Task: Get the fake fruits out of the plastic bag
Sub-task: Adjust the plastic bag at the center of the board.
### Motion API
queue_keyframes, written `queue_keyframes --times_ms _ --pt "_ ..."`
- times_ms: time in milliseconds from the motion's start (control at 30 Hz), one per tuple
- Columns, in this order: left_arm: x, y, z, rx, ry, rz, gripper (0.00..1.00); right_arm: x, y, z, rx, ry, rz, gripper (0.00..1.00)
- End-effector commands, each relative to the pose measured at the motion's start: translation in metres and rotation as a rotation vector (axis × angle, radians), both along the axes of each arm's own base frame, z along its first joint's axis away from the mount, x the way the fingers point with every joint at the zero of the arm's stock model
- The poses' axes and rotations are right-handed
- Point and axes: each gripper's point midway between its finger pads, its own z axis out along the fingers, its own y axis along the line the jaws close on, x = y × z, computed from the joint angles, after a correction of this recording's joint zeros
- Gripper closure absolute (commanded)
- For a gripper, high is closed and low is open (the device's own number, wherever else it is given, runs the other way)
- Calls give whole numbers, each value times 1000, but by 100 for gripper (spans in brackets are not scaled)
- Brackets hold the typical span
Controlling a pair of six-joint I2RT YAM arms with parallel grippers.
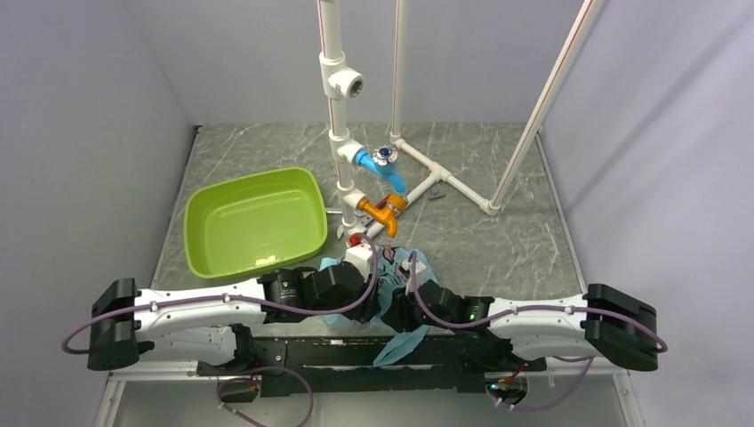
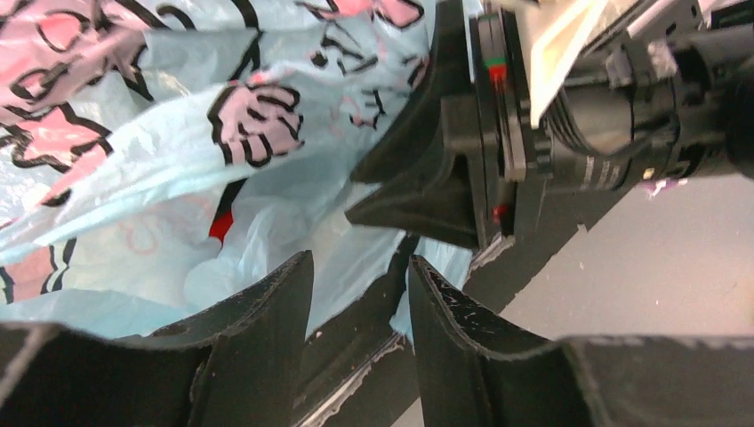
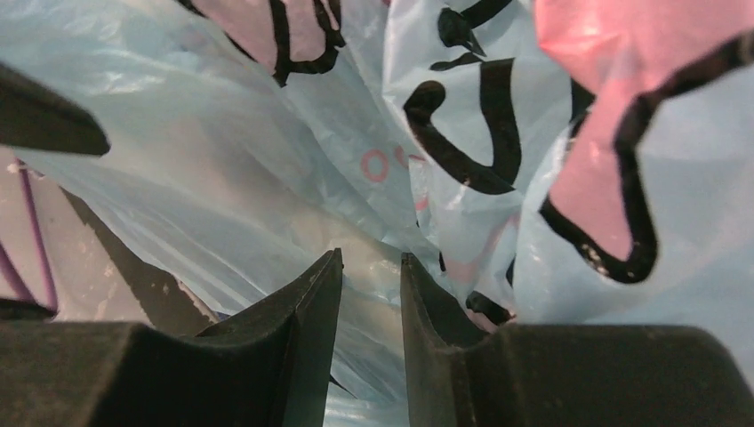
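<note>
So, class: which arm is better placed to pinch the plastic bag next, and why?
Probably the right. The right gripper has narrow jaws with a fold of the plastic bag right at their gap. The left gripper stands wider, with one finger beyond the bag's edge.

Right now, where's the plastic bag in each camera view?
Top external: plastic bag, low centre, below the orange tap.
Left wrist: fills the left and top.
Right wrist: fills almost the whole picture.
Shared landmark: its pink-and-black print, clear in both wrist views, too small from above.
</note>
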Motion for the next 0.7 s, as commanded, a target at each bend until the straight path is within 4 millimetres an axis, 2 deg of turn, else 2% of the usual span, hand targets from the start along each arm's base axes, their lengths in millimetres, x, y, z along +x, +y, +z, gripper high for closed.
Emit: queue_keyframes --times_ms 0,133,233,300,400,467,567,667 --pt "20 -16 27 -88 -89 63 51 -6 14 15 113 5 26 67" --pt "17 -35 36 -169 -94 17 53 -5 11 19 145 12 -10 68" --pt "14 -44 34 -159 -76 -15 54 2 4 21 133 -1 -55 71" --pt "14 -44 25 -124 -58 -7 55 6 0 28 145 -10 -93 72" --pt "23 -32 11 -64 -92 60 62 10 -8 33 160 -13 -140 78" --pt "27 -29 1 -36 -119 59 62 12 -11 37 170 -14 -161 85" --pt "26 -36 -10 -7 -133 8 61 13 -13 40 172 -18 -169 99" --pt "32 -37 -25 115 -132 17 60 12 -12 39 167 -13 -164 100"
